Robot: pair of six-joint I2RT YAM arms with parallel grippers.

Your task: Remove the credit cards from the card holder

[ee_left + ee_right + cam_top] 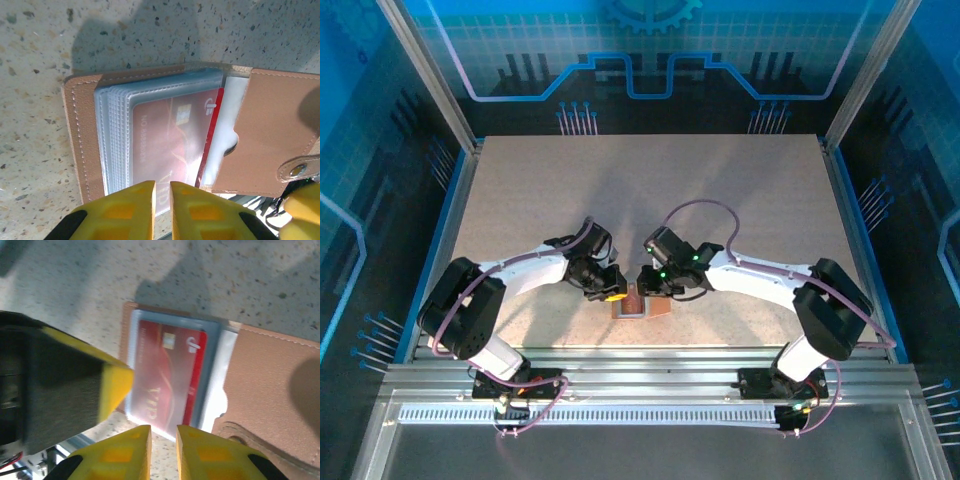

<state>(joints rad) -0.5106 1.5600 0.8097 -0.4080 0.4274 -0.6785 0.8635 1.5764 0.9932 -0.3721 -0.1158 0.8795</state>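
The card holder (660,306) lies open near the table's front edge, a tan-brown wallet (275,130) with a snap and a stack of clear sleeves. A red credit card (167,142) sits in the top sleeve, and a bright red strip along its right edge shows bare. My left gripper (162,184) is almost closed, its tips over the sleeve's near edge with nothing pinched between them. Its yellow finger (112,385) rests at the holder's left edge. My right gripper (163,427) stands slightly open just short of the card (167,375), with bare table in its gap.
Both arms meet over the holder at the front middle of the speckled table (650,190). A metal rail (650,375) runs just in front of the holder's near side. Blue walls and frame posts (430,80) close in the table.
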